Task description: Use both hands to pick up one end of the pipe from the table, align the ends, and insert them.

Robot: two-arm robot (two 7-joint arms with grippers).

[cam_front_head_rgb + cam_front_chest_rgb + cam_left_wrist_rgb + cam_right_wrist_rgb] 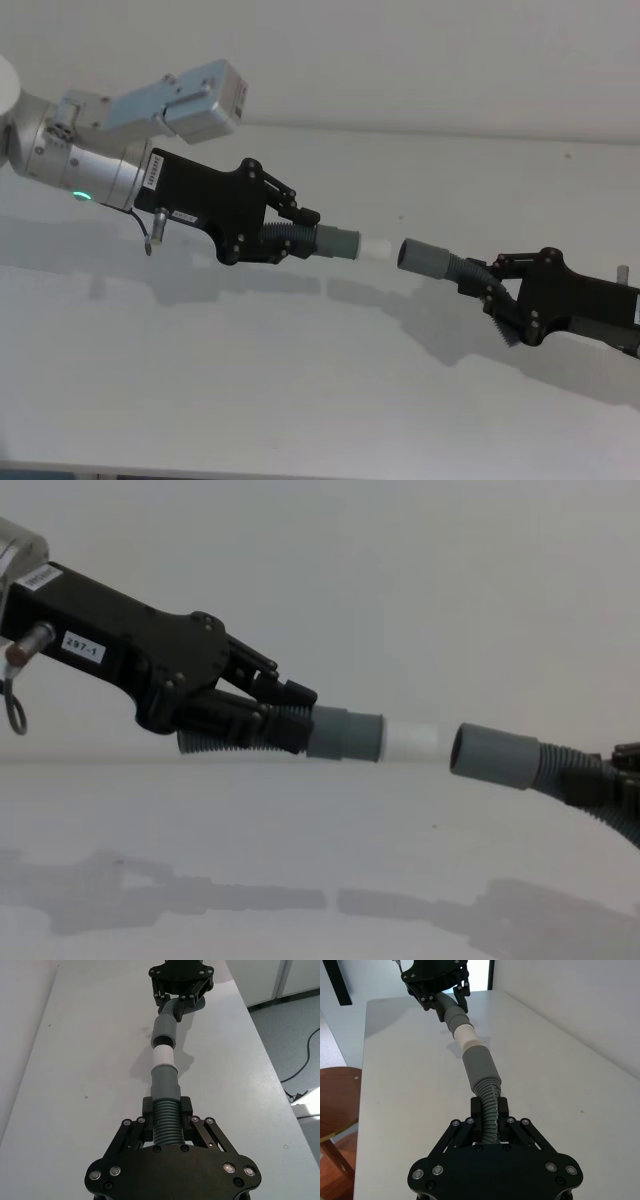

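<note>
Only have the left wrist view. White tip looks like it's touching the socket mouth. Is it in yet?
Observer: No. The chest view shows a clear gap between the white tip and the socket.
Operator: Lined up?
Observer: Not quite. From the side, the socket slopes down toward the right gripper; the tip sits nearer level.
Operator: Both off the table?
Observer: Yes, above the table. The left gripper is shut on the tipped hose piece, the right on the socket hose piece.

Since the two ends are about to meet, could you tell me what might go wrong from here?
1. The socket tilts relative to the white tip, so the tip may catch its rim instead of sliding in.
2. The left gripper and right gripper hold the flexible ribbed hose, which could bend when pushed.
</note>
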